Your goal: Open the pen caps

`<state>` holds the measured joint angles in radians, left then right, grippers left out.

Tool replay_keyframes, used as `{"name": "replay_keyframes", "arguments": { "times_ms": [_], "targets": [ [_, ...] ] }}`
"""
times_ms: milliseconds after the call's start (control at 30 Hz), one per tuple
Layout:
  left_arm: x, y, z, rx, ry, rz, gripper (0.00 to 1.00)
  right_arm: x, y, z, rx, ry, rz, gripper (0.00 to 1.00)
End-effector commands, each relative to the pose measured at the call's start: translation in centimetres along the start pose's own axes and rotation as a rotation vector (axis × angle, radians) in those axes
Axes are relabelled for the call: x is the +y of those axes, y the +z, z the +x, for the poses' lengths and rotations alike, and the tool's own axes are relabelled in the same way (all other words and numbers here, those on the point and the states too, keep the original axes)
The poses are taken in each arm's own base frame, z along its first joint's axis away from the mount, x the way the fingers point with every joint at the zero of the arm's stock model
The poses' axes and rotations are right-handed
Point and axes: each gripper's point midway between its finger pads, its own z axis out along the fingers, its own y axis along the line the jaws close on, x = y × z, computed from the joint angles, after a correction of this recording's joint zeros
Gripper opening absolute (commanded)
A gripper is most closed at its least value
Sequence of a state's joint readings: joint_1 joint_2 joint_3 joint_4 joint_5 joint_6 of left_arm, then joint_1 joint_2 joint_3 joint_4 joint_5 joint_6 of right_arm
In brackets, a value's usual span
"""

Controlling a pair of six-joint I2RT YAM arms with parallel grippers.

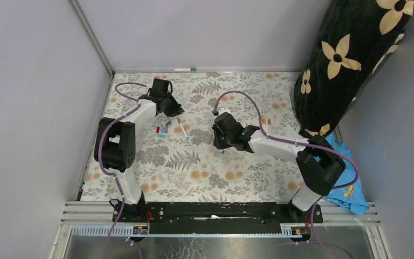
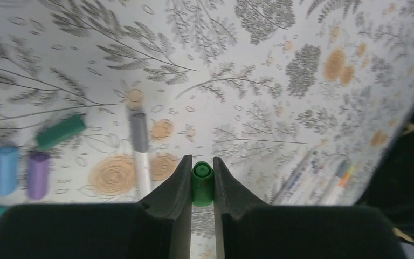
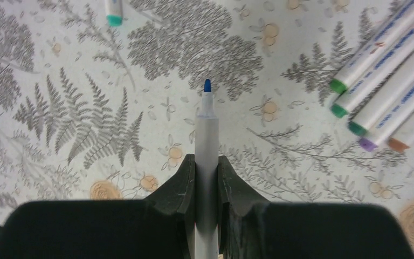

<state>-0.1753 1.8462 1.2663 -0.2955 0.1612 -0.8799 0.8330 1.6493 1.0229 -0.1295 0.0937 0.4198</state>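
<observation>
pinching a green cap (image 2: 202, 186) end-on in the left gripper (image 2: 201, 164) a little left of and beyond the table's (image 1: 237, 178) middle — loose caps (image 2: 60, 131) just beside, toward the near edge — and clamping a bare-tipped pen (image 3: 206, 129), tip forward, in the right gripper (image 3: 206, 164).

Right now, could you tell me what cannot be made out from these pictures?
Left wrist: the green cap has its lower end hidden inside the left gripper; the loose caps are blurred.
Right wrist: the blue-tipped pen has its rear hidden by the right gripper; the piled pens are cut off by the right edge.
Top external: the green cap is hidden under the left gripper.
</observation>
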Motion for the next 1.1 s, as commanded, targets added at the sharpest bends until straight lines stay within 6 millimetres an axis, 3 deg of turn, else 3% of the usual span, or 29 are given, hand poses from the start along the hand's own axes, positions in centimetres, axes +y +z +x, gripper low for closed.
{"name": "replay_keyframes", "arguments": {
  "times_ms": [0, 233, 333, 700, 1067],
  "targets": [
    [2.1, -2.0, -1.6, -0.068, 0.136, -0.138, 0.0, -2.2, -1.2, -4.5, -0.12, 0.044, 0.094, 0.0],
    [8.7, -3.2, 0.5, -0.071, 0.194, -0.354, 0.01, -7.6, -0.5, -6.7, -0.189, 0.127, 0.226, 0.0],
    [10.0, -2.8, 1.3, -0.057, 0.19, -0.382, 0.04, -9.1, -0.3, -7.3, -0.193, 0.126, 0.275, 0.0],
    [11.6, -1.7, 2.0, -0.048, 0.201, -0.437, 0.19, -13.1, 1.3, -7.3, -0.173, 0.159, 0.381, 0.02],
    [11.8, -1.6, 2.0, -0.05, 0.195, -0.445, 0.35, -14.5, 2.5, -6.9, -0.148, 0.173, 0.413, 0.09]
  ]
}}
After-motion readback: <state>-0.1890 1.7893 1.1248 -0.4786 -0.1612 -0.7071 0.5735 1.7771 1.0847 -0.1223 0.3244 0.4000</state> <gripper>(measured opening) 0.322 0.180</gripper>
